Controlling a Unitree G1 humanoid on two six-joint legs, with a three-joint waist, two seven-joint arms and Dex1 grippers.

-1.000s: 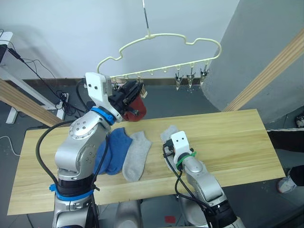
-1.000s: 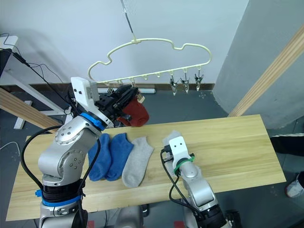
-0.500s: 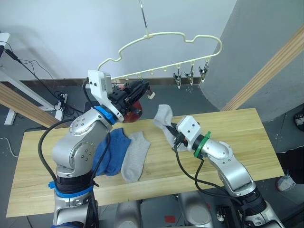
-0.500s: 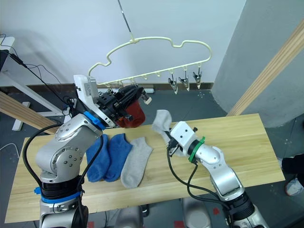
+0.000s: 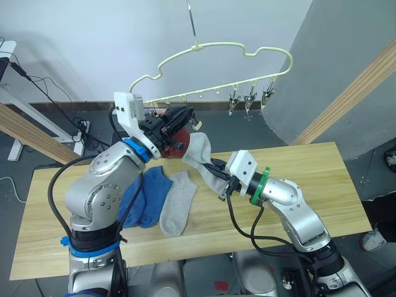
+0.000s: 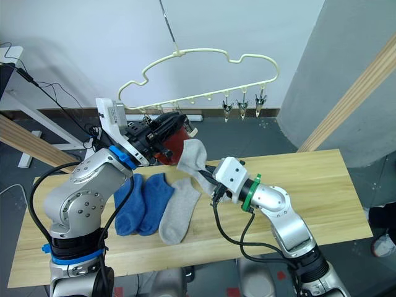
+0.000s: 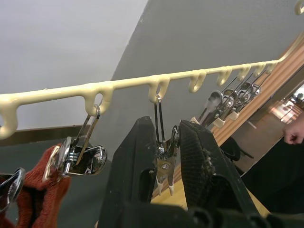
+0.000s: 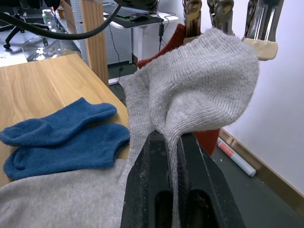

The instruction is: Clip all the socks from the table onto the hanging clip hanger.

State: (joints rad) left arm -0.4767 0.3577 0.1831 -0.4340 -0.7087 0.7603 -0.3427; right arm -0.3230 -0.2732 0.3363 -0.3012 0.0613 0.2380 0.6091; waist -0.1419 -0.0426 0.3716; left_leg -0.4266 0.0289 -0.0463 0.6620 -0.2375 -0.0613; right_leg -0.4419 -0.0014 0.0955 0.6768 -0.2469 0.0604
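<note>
The pale-yellow clip hanger (image 5: pixel 235 46) hangs above the table (image 5: pixel 309 179). My left gripper (image 5: pixel 189 119) is raised to its clip row, shut on a metal clip (image 7: pixel 165 164). A brick red sock (image 5: pixel 177 138) hangs from the clips beside it. My right gripper (image 5: pixel 216 174) is shut on a light grey sock (image 5: pixel 199 153) and holds it up just right of the left gripper, its top close under the clips (image 8: pixel 192 14). Two blue socks (image 5: pixel 146 197) and another grey sock (image 5: pixel 179 201) lie flat on the table's left half.
Three free clips (image 5: pixel 249 99) hang at the hanger's right end. Slanted squared wooden beams (image 5: pixel 352 93) stand at the right and left (image 5: pixel 31 133). Cables lie on the floor behind. A person's hand (image 7: pixel 293 131) shows far off, and a shoe (image 5: pixel 372 239) at the right.
My right gripper lifted the grey sock off the table and carried it left and up toward the left gripper. My left gripper rose slightly to the clip row.
</note>
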